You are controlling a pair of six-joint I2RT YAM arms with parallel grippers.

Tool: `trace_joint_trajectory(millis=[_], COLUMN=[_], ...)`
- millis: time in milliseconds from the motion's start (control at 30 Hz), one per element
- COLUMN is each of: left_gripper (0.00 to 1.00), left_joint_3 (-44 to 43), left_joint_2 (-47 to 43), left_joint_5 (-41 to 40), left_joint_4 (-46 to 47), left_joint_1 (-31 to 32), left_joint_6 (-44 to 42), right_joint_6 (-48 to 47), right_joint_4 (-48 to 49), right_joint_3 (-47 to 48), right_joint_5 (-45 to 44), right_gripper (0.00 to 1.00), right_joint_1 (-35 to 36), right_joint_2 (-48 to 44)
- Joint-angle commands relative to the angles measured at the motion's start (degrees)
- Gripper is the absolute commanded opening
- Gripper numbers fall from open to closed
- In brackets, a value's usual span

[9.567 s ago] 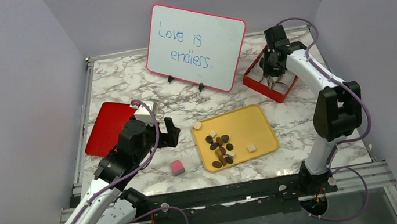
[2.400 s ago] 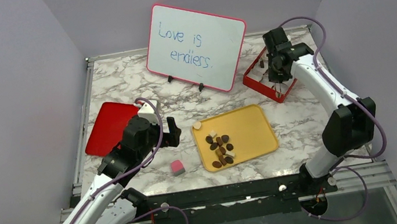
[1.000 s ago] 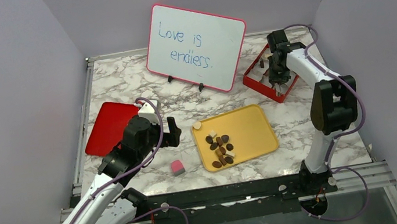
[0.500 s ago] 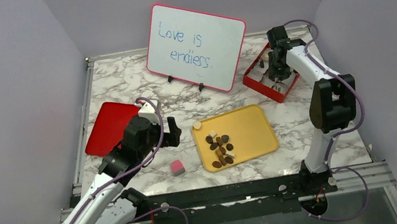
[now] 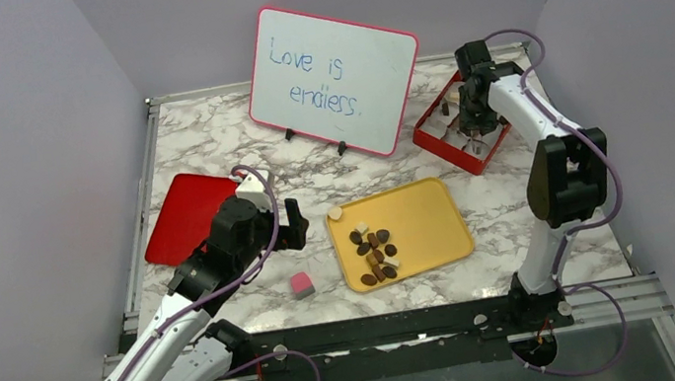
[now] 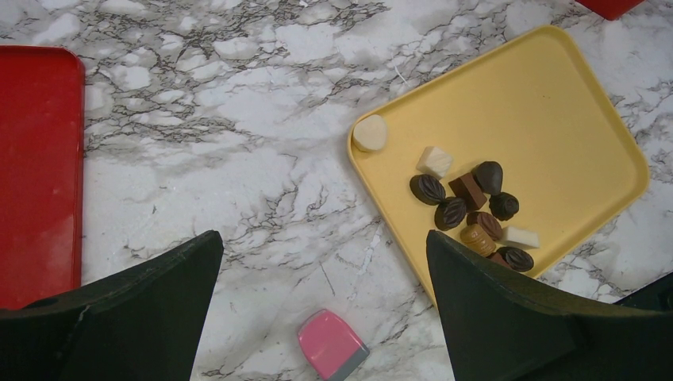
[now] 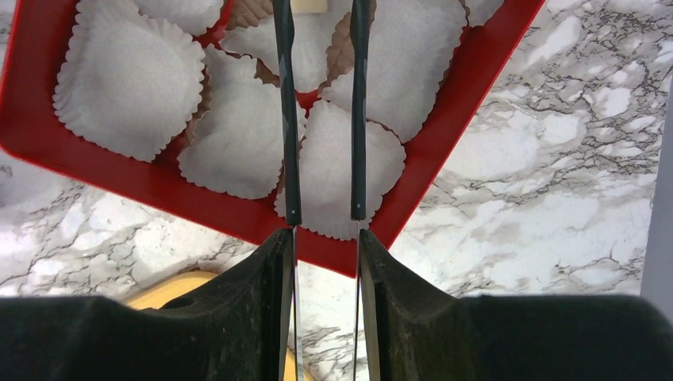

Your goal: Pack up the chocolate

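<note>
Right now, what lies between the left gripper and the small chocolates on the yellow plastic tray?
Only bare marble tabletop and the yellow tray's rim before the chocolates, as the left wrist view shows. The pink cube lies off that line.

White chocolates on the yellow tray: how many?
3 white chocolates: one on the tray's far-left corner, one at the brown cluster's far end, one on its right side; none looks hidden.

Chocolates on tray at centre; whiteboard at 12 o'clock, box at 2, lid at 9, cube at 8.
</note>
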State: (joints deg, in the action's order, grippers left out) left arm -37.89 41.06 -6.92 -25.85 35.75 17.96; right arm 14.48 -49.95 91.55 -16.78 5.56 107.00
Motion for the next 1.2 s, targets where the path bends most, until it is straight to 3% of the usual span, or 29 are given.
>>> trace_joint_trajectory(millis=[0, 467, 1167], left_gripper=[0.99, 0.99, 0.99], left_joint_3=[-0.3, -0.29, -0.19], left_joint_2=[-0.24, -0.56, -2.3], left_joint_5=[0.15, -0.16, -1.92], left_joint_4=[1.15, 1.09, 1.05], left_joint_1=[0.2, 0.2, 0.2], left_joint_6=[-0.11, -0.03, -0.02], right_joint_6=[-0.22, -0.3, 3.64], right_joint_4=[-1.9, 2.16, -0.7], right_joint_3=[0.59, -9.15, -24.02], right_joint_5=[2.32, 13.42, 16.47], right_gripper=[0.38, 0.38, 0.37], right_joint_1=[-0.35, 2.82, 25.36], right_joint_2=[-5.32, -18.96, -35.07])
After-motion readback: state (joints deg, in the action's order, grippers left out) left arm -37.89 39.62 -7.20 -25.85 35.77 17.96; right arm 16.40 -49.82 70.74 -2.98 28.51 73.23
